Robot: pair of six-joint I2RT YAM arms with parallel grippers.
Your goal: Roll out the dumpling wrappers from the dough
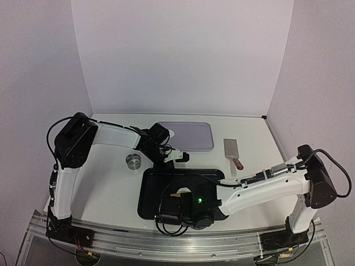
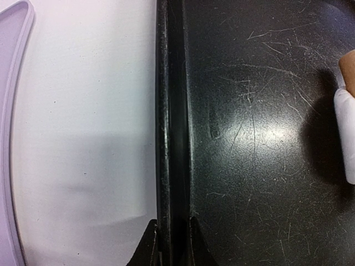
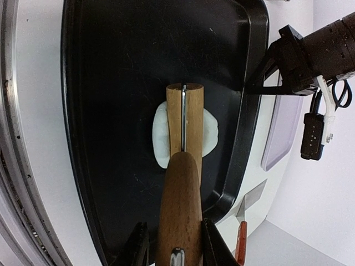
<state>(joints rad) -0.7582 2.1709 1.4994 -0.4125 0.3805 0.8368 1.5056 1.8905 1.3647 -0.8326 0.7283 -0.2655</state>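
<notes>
The dough (image 3: pixel 209 128) is a flattened white oval patch on the black tray (image 3: pixel 111 111). My right gripper (image 3: pixel 176 239) is shut on the brown handle of a wooden roller (image 3: pixel 184 116), whose head rests across the dough. In the top view the right gripper (image 1: pixel 178 206) is over the tray's near part. My left gripper (image 2: pixel 172 244) is shut on the black tray's far rim (image 2: pixel 172 111); in the top view the left gripper (image 1: pixel 167 157) is at that rim. I cannot make out any neat round wrapper.
A lavender tray (image 1: pixel 191 137) lies behind the black tray (image 1: pixel 211 173). A small metal ring cutter (image 1: pixel 133 161) stands to the left. A metal scraper with a red handle (image 1: pixel 233 152) lies to the right. The white walls close the back and sides.
</notes>
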